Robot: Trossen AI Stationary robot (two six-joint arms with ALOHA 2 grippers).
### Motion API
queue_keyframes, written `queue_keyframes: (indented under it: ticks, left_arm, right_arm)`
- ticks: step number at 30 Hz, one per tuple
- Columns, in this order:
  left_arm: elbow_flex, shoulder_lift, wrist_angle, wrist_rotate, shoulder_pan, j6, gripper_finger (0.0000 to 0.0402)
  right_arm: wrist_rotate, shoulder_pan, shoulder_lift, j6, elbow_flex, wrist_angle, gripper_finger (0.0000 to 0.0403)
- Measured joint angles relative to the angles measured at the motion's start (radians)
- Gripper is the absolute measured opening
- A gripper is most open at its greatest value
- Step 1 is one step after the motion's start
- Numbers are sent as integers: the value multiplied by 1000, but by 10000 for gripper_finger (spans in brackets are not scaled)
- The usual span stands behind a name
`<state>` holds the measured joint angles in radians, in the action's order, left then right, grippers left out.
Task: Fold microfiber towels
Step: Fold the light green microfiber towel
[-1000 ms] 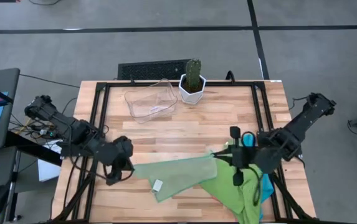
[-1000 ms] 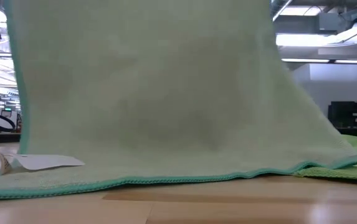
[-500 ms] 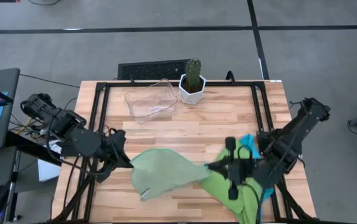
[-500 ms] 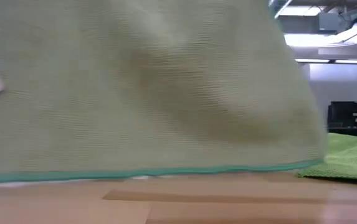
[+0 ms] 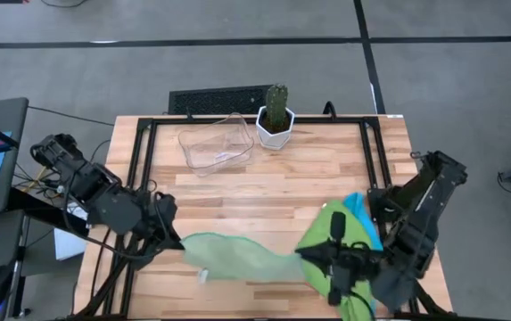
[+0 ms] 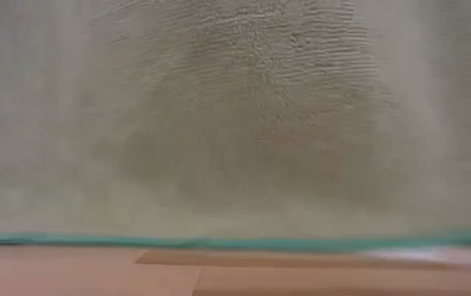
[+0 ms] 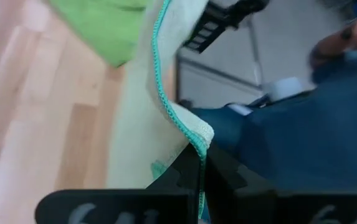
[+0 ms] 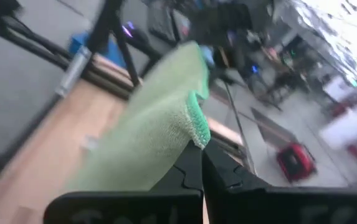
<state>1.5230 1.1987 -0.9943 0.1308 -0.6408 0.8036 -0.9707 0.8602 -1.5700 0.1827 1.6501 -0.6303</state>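
Observation:
A pale green microfiber towel (image 5: 237,254) hangs stretched between my two grippers over the table's near part. It fills the low view, where its teal hem (image 6: 219,242) runs just over the wood. My left gripper (image 5: 177,239) is shut on its left corner, my right gripper (image 5: 302,255) on its right corner. A bright green towel (image 5: 325,234) lies on a cyan blue one (image 5: 359,212) under my right arm. My left gripper pinches a teal-hemmed corner (image 7: 198,138) of the pale green towel between its two fingers, coming from the table's left and slanting down. The cloth runs away from the fingers toward the other arm. My right gripper pinches the opposite corner (image 8: 197,132) between its two fingers, coming nearly level from the table's right. The towel sags between the two holds and hangs below them.
A clear plastic tray (image 5: 215,145) and a cactus in a white pot (image 5: 276,120) stand at the table's far edge. Bare wood lies in the middle (image 5: 282,183). The low view is blocked by the hanging towel.
Both grippers have stayed shut on the towel's corners. The right one has gone toward the table's near edge and rolled; the left one has risen a little. The pale green towel, earlier spread partly on the table, now hangs between them, closer to the near edge.

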Motion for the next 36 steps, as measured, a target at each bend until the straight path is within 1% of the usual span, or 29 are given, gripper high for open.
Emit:
queue_keyframes:
  ticks: [4,6,10,14,18,23,27,30,32,36]
  left_arm:
    - [0,12,-142,133,11,-11,0]
    - [-1,25,-198,169,27,-13,0]
    - [-30,49,-219,200,59,-62,0]
    - [-75,81,-220,207,94,-133,0]
    - [-131,102,-220,228,132,-190,0]
    - [-223,106,-220,249,169,-213,0]
    - [-292,106,-220,250,200,-212,0]
    - [-328,106,-213,252,222,-213,0]
    - [-345,106,-198,256,234,-213,0]
    - [-368,105,-148,256,244,-219,0]
  right_arm:
    - [1,-90,-12,-211,0,-207,17]
    - [4,-136,-33,-305,0,-320,19]
    - [23,-224,-78,-427,0,-495,17]
    - [79,-300,-130,-470,-1,-582,20]
    - [82,-345,-163,-465,-2,-628,20]
    - [105,-393,-171,-467,-6,-665,18]
    - [112,-439,-144,-464,-93,-653,22]
    - [128,-478,-127,-464,-174,-627,18]
    - [133,-502,-125,-463,-219,-579,17]
    - [167,-516,-125,-462,-255,-546,22]
